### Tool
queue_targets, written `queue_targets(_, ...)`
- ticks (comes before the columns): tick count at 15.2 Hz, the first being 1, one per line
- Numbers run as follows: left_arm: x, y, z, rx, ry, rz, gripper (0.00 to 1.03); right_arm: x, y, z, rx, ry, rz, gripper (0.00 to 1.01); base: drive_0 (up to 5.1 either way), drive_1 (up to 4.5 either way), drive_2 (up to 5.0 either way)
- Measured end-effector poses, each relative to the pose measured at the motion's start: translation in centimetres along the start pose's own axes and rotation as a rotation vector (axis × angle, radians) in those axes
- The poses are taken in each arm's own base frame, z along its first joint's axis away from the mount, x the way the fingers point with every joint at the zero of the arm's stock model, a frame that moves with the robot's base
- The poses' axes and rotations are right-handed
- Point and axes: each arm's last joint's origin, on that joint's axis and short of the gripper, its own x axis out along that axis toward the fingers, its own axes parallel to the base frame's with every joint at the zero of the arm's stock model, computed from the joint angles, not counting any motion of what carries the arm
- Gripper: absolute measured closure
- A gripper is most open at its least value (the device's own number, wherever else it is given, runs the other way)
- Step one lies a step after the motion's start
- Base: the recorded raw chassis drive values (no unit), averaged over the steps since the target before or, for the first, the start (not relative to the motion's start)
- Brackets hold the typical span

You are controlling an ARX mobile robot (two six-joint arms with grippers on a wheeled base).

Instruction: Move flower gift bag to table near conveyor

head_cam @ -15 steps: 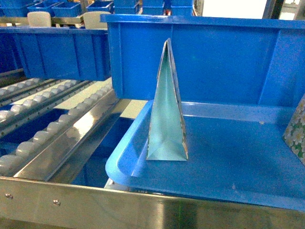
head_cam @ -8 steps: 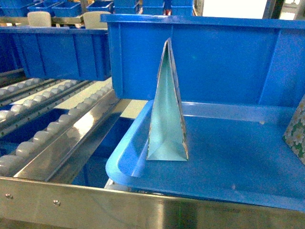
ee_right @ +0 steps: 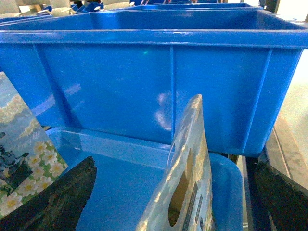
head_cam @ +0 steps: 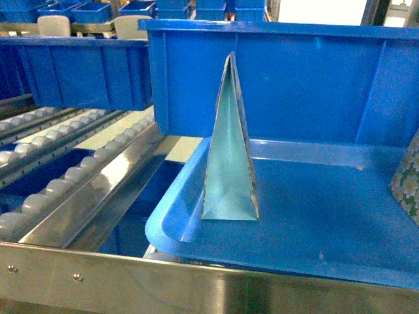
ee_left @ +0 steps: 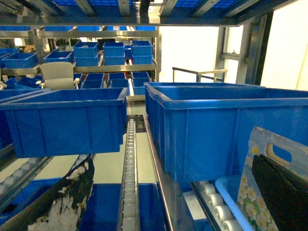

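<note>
Flower gift bag (head_cam: 229, 163) stands upright in a shallow blue tray (head_cam: 314, 229), edge-on to the head camera, pale teal gusset showing, top pinched to a point. A second floral bag (head_cam: 409, 183) sits at the tray's far right, cut off.

Right gripper (ee_right: 171, 192): jaws spread wide, holding nothing. A glossy bag (ee_right: 185, 173) stands between them, nearer the right-hand jaw and touching neither. A flowered bag (ee_right: 26, 159) is just outside the left-hand jaw. Can't tell for sure which is which across views.

Left gripper (ee_left: 173, 192): jaws also wide apart, nothing held. A flowered bag with a die-cut handle slot (ee_left: 257, 183) is just beside its right-hand jaw.

Handling guess: light, thin glossy paper, slippery, creases easily, tips over if nudged. Best hold looks like the flat top by the handle cutout, pinched across the faces.

Behind the tray is a big blue tote (head_cam: 294, 85). The conveyor (head_cam: 65, 176) rollers slope alongside. Table not in view.
</note>
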Motion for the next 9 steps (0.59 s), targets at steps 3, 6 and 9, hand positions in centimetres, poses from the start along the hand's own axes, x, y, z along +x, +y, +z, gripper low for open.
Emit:
queue_targets(3, 0.0, 0.0, 0.0, 0.0, 0.0, 0.0, 0.05, 0.46, -0.13, -0.51, 0.007, 0.021, 0.002, 0.03, 0.0, 0.0, 0.0)
queue_targets(6, 0.0, 0.0, 0.0, 0.0, 0.0, 0.0, 0.05, 0.55, -0.12, -0.44, 0.009, 0.01, 0.01, 0.06, 0.0, 0.0, 0.0)
queue_targets(9, 0.0, 0.0, 0.0, 0.0, 0.0, 0.0, 0.05, 0.6, 0.17, -0.39, 0.005, 0.004, 0.02, 0.31, 0.0, 0.0, 0.0)
